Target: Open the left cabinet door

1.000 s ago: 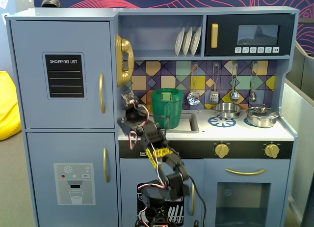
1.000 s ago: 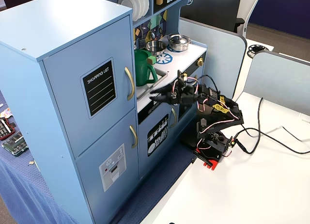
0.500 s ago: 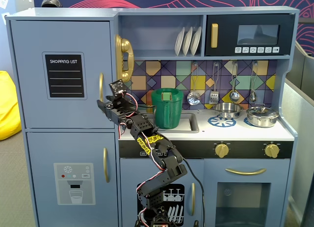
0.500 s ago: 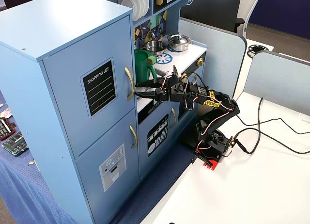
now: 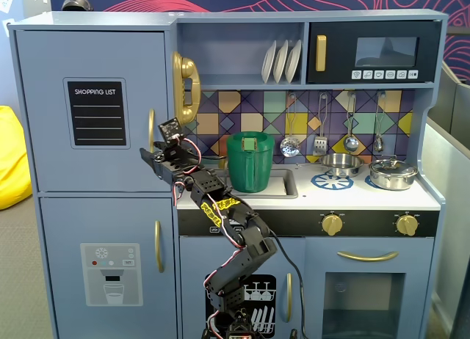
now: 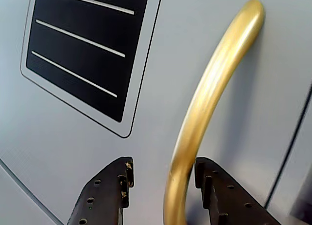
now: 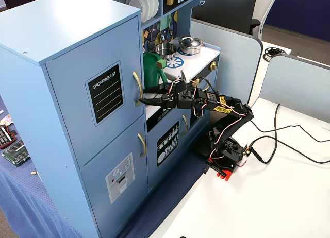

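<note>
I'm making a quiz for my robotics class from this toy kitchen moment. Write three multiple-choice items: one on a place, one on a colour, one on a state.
1. Where is the hand?
A. at the microwave
B. at the lower end of the gold handle
C. over the sink

2. What colour is the pitcher by the sink?
A. green
B. red
C. white

3. How is the left cabinet door?
A. wide open
B. removed
C. shut

Key: 1 B, the wrist view shows a finger on each side of the handle's lower end; 2 A, it is green in both fixed views; 3 C, the door sits flush with the cabinet front.
</note>
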You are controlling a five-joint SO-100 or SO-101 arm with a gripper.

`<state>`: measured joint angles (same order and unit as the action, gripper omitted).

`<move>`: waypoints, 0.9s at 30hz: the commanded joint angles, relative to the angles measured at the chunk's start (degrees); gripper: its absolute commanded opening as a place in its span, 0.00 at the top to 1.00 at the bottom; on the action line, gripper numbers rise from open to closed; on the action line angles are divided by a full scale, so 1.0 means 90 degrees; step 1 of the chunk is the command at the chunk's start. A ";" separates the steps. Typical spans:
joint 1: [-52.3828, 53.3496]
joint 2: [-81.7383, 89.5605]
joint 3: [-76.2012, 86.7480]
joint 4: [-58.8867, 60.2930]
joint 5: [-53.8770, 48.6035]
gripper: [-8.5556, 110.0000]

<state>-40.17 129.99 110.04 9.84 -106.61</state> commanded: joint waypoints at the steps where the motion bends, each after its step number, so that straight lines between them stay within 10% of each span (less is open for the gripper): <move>1: -0.0137 -0.0186 -0.0586 -0.0371 -0.0088 0.86; 27: -0.1992 0.1973 0.0957 -0.0322 -0.2578 0.88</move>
<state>-57.83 141.94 117.69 6.68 -129.64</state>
